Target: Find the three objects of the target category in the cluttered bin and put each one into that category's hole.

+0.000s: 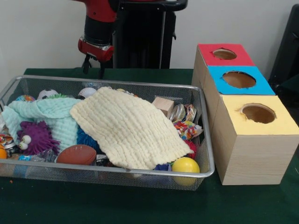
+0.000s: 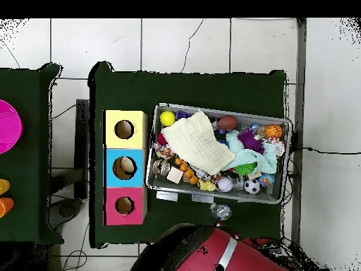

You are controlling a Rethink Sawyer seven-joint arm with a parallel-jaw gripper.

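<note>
Cloth (image 1: 128,128) smothers toys in bin (image 1: 205,140).

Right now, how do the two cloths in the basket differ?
The cream cloth lies on top near the basket's middle, spread fairly flat; the mint cloth sits partly under its edge, more crumpled. The cream one covers more toys; the mint one drapes toward one end by the purple fuzzy toy. Both share a waffle-like weave.

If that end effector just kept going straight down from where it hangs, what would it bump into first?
Probably the clear crinkly packet on the table just behind the wire bin's far rim. The end effector points down there, though depth is hard to judge.
</note>
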